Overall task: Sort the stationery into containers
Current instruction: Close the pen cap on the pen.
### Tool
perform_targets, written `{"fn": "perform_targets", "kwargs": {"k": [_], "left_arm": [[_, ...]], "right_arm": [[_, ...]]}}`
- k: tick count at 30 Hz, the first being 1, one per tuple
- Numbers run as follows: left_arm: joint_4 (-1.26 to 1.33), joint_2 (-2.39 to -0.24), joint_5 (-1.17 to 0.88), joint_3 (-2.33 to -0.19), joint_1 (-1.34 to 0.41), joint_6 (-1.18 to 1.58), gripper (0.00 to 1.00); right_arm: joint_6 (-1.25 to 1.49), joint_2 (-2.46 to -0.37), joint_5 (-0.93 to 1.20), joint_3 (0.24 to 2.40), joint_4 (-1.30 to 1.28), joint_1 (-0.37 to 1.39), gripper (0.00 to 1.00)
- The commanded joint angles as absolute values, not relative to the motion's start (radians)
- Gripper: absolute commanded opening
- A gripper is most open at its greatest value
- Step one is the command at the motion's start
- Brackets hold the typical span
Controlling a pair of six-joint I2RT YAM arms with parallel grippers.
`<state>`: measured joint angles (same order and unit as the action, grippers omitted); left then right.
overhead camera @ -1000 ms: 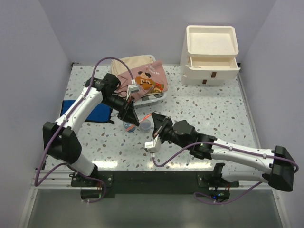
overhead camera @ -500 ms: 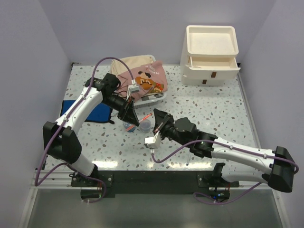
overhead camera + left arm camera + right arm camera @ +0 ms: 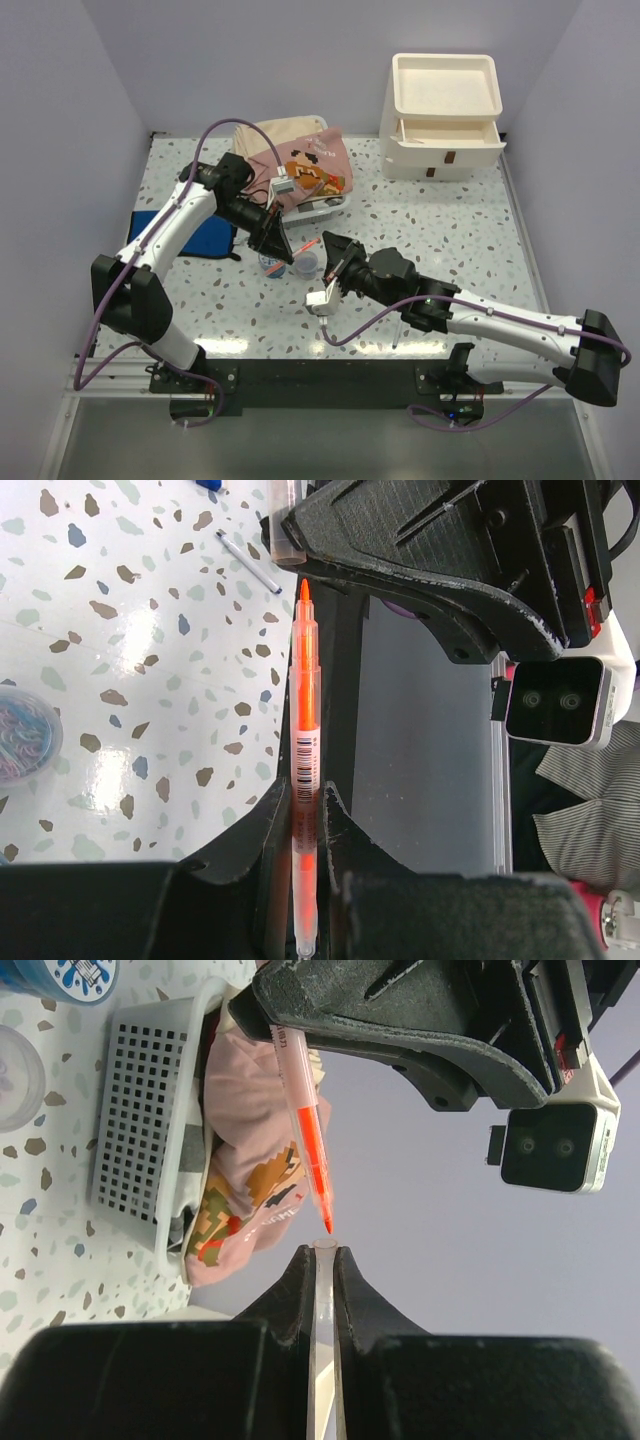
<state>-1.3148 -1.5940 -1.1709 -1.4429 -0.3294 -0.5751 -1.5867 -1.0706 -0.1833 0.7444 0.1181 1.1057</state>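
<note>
A slim orange marker (image 3: pixel 305 710) pinched by the left gripper (image 3: pixel 305 792), its bare tip at the mouth of a clear plastic cap (image 3: pixel 322 1360) nipped in the right gripper (image 3: pixel 323 1255); white mesh basket (image 3: pixel 140 1110) of pink clothes (image 3: pixel 250 1190) just behind; cream plastic drawer unit (image 3: pixel 470 160) stood well apart

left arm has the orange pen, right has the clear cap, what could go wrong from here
1. The slim orange pen meets the mouth of the clear plastic cap in the right gripper at a tilt; pushing may jam it or smear ink.
2. The left gripper pinches the pen around its middle, so a push could slide it backwards.
</note>
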Motion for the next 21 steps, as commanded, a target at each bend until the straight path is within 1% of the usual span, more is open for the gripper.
{"fn": "perform_targets", "kwargs": {"k": [1, 21], "left_arm": [[-1.315, -1.6, -1.193, -1.474, -0.324, -0.566, 0.0], [-1.315, -1.615, -1.2, -1.482, -0.322, -0.569, 0.0]], "right_arm": [[-1.572, -1.061, -0.164, 0.79, 0.144, 1.106, 0.0], [-1.571, -1.078, -0.126, 0.801, 0.104, 1.104, 0.0]]}}
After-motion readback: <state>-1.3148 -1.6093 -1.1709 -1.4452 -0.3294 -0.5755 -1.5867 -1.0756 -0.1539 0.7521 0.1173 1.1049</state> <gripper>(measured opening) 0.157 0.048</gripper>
